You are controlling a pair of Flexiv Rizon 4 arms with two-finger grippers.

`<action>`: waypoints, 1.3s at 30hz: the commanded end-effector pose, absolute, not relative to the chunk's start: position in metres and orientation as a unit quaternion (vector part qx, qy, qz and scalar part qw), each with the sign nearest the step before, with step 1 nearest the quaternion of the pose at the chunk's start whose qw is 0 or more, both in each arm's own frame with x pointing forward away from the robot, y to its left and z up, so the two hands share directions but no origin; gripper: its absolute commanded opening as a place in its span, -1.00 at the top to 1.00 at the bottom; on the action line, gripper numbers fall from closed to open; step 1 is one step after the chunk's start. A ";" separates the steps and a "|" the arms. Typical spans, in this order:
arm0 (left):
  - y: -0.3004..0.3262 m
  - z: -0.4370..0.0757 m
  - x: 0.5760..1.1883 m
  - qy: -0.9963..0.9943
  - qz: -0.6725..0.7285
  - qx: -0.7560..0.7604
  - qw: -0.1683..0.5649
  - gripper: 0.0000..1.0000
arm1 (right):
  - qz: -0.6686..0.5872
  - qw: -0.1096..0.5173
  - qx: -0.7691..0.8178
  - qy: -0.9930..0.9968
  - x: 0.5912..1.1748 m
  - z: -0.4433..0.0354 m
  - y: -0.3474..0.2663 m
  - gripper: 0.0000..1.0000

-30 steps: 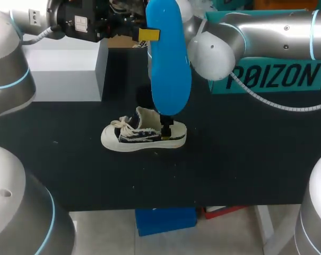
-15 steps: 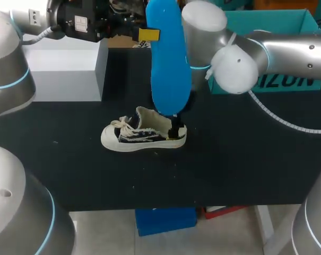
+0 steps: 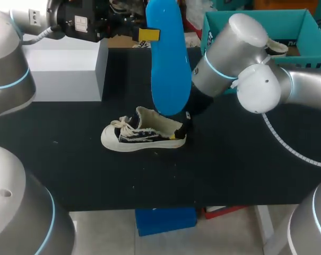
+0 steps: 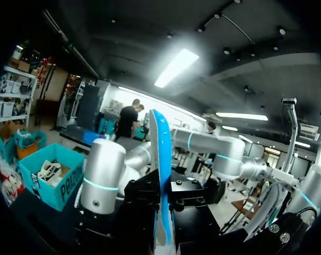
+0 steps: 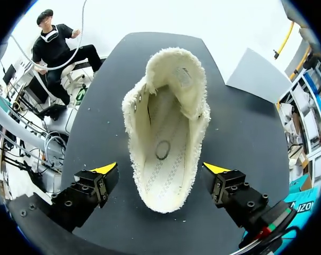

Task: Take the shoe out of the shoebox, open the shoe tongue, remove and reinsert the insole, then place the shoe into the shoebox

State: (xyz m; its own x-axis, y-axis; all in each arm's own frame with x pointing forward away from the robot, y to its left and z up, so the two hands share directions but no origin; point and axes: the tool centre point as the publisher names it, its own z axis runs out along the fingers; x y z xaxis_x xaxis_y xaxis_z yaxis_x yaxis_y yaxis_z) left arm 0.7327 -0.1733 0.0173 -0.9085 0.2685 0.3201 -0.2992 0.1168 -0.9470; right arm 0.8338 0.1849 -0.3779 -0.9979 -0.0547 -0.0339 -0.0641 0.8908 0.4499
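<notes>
Shoe (image 3: 143, 133): lies on its sole on the black tabletop (image 3: 245, 159), near the middle, toe toward the left arm's side, laces loose. The right wrist view looks straight down into its pale, open inside.
Insole (image 3: 170, 64): bright blue, out of the shoe, held upright in the air above the heel end.
Left tool (image 3: 154, 35): clamped on the insole near its upper end. In the left wrist view the blue edge runs between the two black fingers.
Right tool (image 5: 160, 169): spread wide at the heel, one yellow tip on each side of the shoe, neither touching it.
Shoebox (image 3: 287, 24): teal, lidless, at the far right of the tabletop behind the right arm, with another pale shoe (image 3: 277, 49) inside.
Grey box (image 3: 64, 69): far left, well apart from the shoe.
</notes>
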 end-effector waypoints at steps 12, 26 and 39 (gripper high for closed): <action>-0.174 0.016 0.732 -0.716 0.665 0.011 0.213 1.00 | 0.378 0.010 -0.023 0.925 0.837 -0.395 0.179 -1.00; -0.174 0.016 0.732 -0.716 0.665 0.011 0.213 1.00 | 0.388 0.000 -0.004 0.921 0.843 -0.416 0.173 -1.00; -0.174 0.016 0.732 -0.716 0.665 0.011 0.213 1.00 | 0.398 -0.005 0.006 0.917 0.839 -0.428 0.172 -1.00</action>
State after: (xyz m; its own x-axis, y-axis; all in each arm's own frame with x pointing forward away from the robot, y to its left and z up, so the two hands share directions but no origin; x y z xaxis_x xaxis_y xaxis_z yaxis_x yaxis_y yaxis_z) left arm 0.7327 -0.1732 0.0173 -0.9085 0.2685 0.3201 -0.2992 0.1168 -0.9470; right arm 0.8403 0.1713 -0.4256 -0.9998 0.0043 0.0169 0.0152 0.6865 0.7270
